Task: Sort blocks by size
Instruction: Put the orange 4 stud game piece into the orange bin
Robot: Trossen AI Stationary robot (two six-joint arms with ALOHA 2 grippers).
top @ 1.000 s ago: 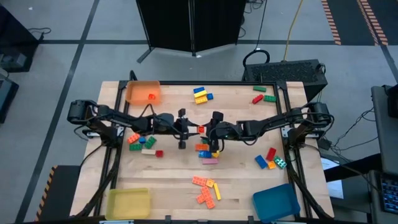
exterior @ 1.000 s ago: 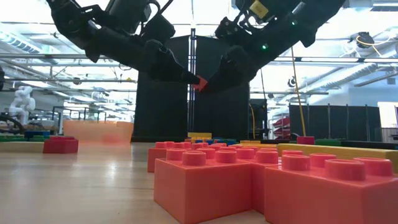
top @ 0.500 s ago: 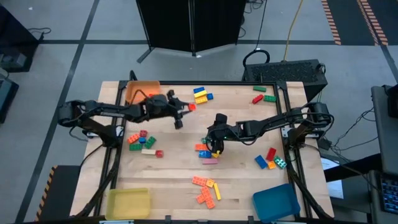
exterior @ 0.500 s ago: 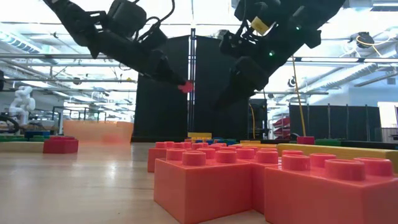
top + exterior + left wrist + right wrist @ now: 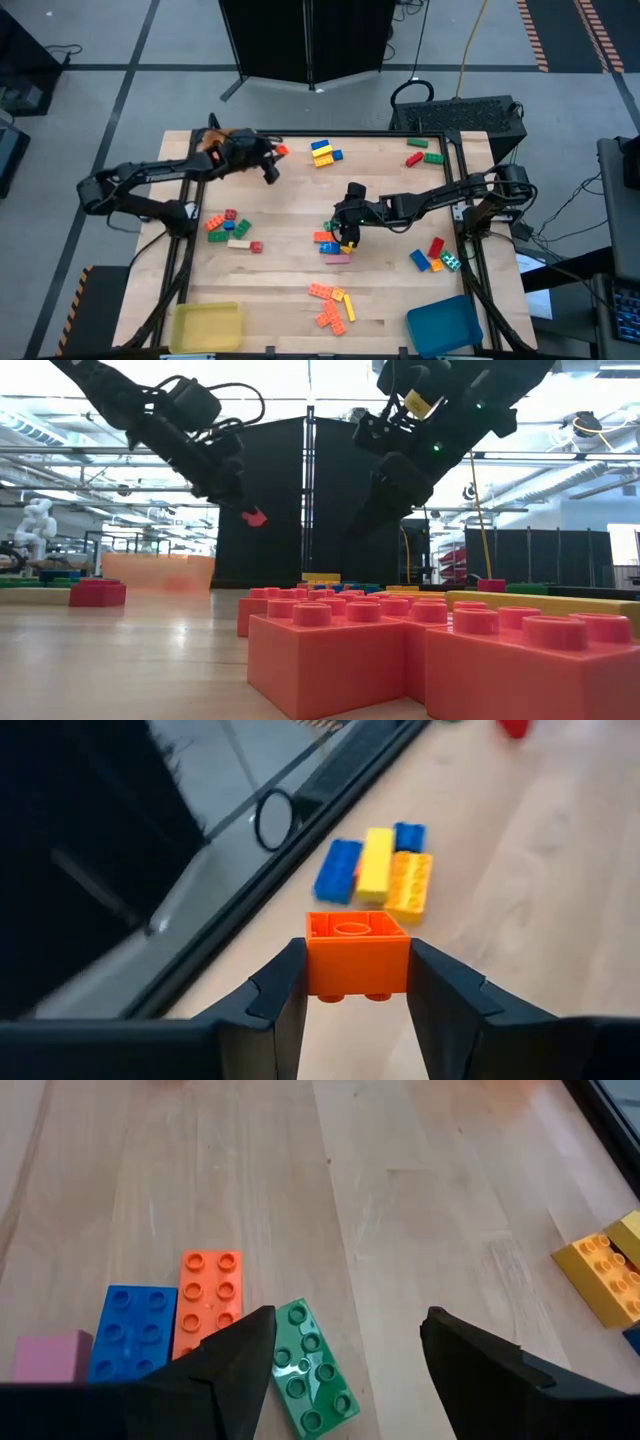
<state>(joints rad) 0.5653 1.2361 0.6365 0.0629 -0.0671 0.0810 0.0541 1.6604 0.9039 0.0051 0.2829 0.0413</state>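
Grey floor [image 5: 100, 60], black cabinet [image 5: 308, 40] behind table, possibly shelving [image 5: 560, 560] beyond.

Left gripper [image 5: 357, 1005] raised with fingers clamped; right gripper [image 5: 345, 1365] low, fingers spread wide.

I work in a robotics lab: taped concrete floor [image 5: 120, 60], framed wooden surface [image 5: 290, 260], ceiling trusses [image 5: 560, 470], black partition [image 5: 330, 530].

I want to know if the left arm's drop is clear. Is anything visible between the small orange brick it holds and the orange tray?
Nothing visible does. The left gripper holds the small orange studded plastic brick in the air beside the orange square tray, which the arm partly covers from above.
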